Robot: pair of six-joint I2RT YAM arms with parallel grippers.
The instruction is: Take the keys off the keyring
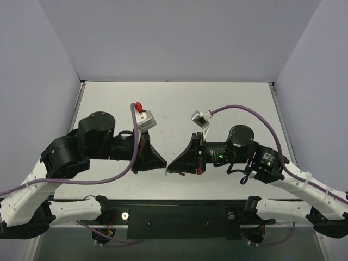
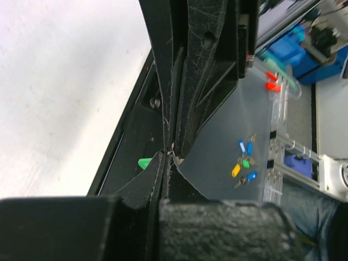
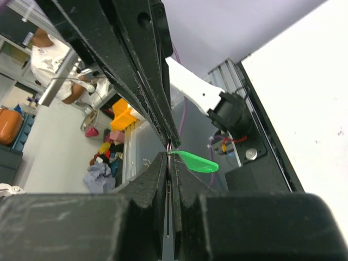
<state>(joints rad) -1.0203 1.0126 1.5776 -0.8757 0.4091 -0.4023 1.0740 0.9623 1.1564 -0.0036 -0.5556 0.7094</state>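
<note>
1. At left, the left arm (image 1: 89, 142) reaches in across the white table (image 1: 228, 98), its black wedge-shaped left gripper (image 1: 163, 162) pointing toward the centre with the jaws pressed fully together.
2. At centre, the two tools meet tip to tip high above the table. The keyring (image 1: 166, 173), a bright green translucent tag, sticks out sideways from that meeting point, clear of the table (the right wrist view shows it best, a green leaf shape jutting from the pinched tips (image 3: 196, 161)).
3. The tag's narrow end vanishes where the fingertips converge, so it is held there, but which gripper has it cannot be told.
4. A fleck of bright metal (image 3: 170, 148) shows at the same spot; it is too small to say whether this is the key or the ring.
5. At right, the right gripper (image 1: 171, 166) mirrors its partner, jaws closed to a slight gap between them, and the right arm (image 1: 244, 152) stretches back toward the table's right side.
6. From the left wrist, the tag (image 2: 144, 162) peeks out beside the closed fingers.
</note>
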